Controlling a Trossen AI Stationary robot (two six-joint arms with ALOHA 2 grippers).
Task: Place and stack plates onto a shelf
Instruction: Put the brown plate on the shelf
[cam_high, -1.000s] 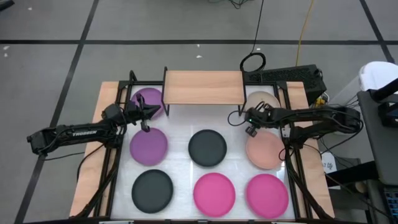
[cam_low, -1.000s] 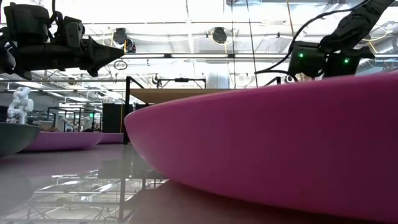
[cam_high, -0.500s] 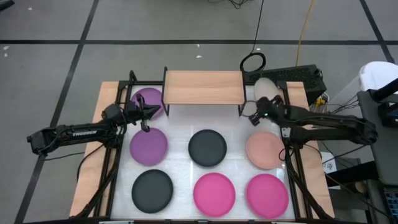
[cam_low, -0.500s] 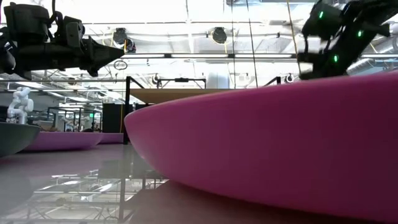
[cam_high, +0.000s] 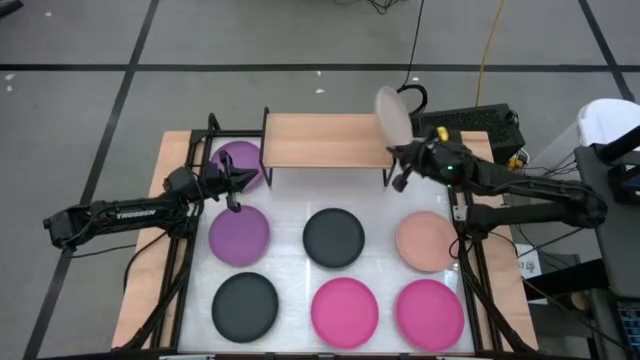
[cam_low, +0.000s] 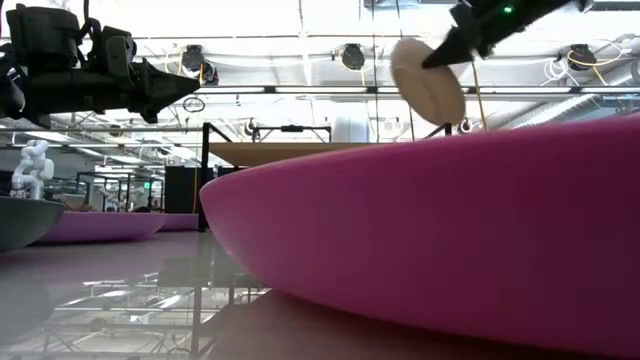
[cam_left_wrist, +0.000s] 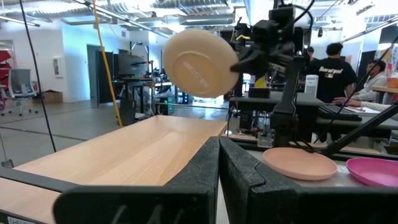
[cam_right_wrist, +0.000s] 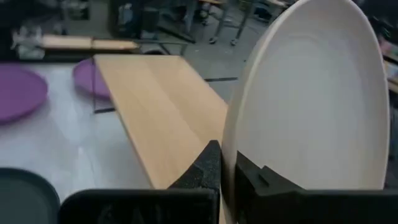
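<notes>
My right gripper (cam_high: 403, 158) is shut on a beige plate (cam_high: 392, 115), which stands on edge in the air over the right end of the light-wood shelf (cam_high: 325, 140). The low view shows that plate (cam_low: 428, 80) high above the shelf top (cam_low: 270, 152). A second beige plate (cam_high: 428, 241), two purple plates (cam_high: 239, 234) (cam_high: 238, 160), two black ones (cam_high: 333, 237) (cam_high: 245, 305) and two pink ones (cam_high: 345, 311) (cam_high: 429, 312) lie flat on the table. My left gripper (cam_high: 236, 181) is shut and hovers between the two purple plates, touching nothing. My right gripper pinches the beige plate at its rim (cam_right_wrist: 239, 146), one finger (cam_right_wrist: 208, 165) on each face. The fingers reach it from the table's right side, slanting slightly downward. The plate is lifted clear and stands tilted on edge out beyond the fingertips (cam_left_wrist: 245, 59).
The shelf's black legs (cam_high: 265, 165) stand on the white table. The far purple plate lies just left of the shelf. Black frame rails (cam_high: 180, 270) run along both table sides. A keyboard (cam_high: 470, 120) sits behind the shelf's right end. People stand in the room beyond.
My right gripper has risen and moved toward the table's far edge and left, toward the shelf's right end. It has carried the beige plate up from the far-right spot of the table, and the plate has tipped from flat to standing on edge. The left arm kept still.
</notes>
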